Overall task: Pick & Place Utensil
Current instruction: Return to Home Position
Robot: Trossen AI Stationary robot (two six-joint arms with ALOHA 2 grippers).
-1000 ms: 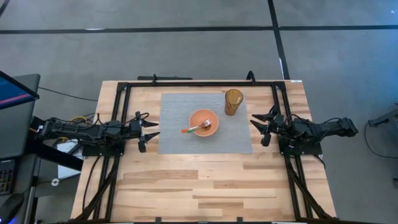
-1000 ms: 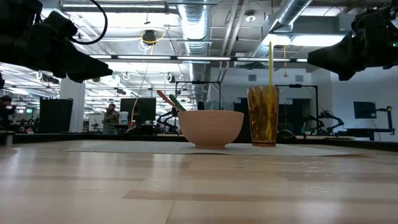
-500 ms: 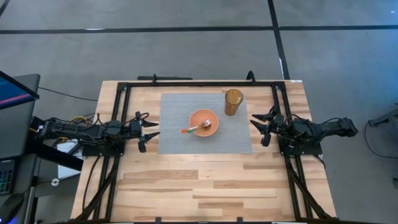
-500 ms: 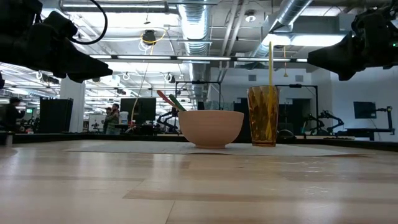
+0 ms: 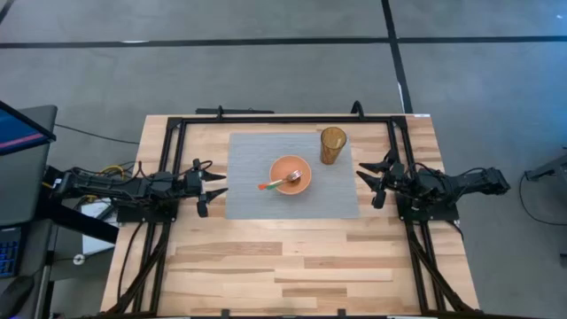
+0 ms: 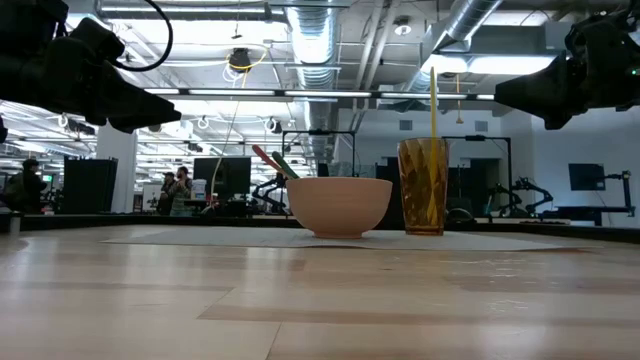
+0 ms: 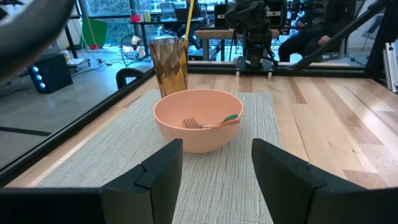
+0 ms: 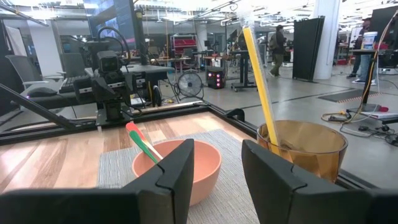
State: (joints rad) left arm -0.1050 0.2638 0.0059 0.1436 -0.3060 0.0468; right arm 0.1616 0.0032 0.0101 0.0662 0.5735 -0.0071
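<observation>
An orange bowl stands on a grey placemat in the middle of the table. Two utensils, one with a red handle and one with a green handle, lie in it, heads inside the bowl and handles leaning on the rim. An amber glass with a yellow straw stands on the mat's far right corner. My left gripper hovers open at the mat's left edge. My right gripper hovers open at the mat's right edge. Both point at the bowl.
A black metal frame runs along the table's far edge and both sides. Bare wood lies between the mat and the near edge. People stand in the room far behind the table.
</observation>
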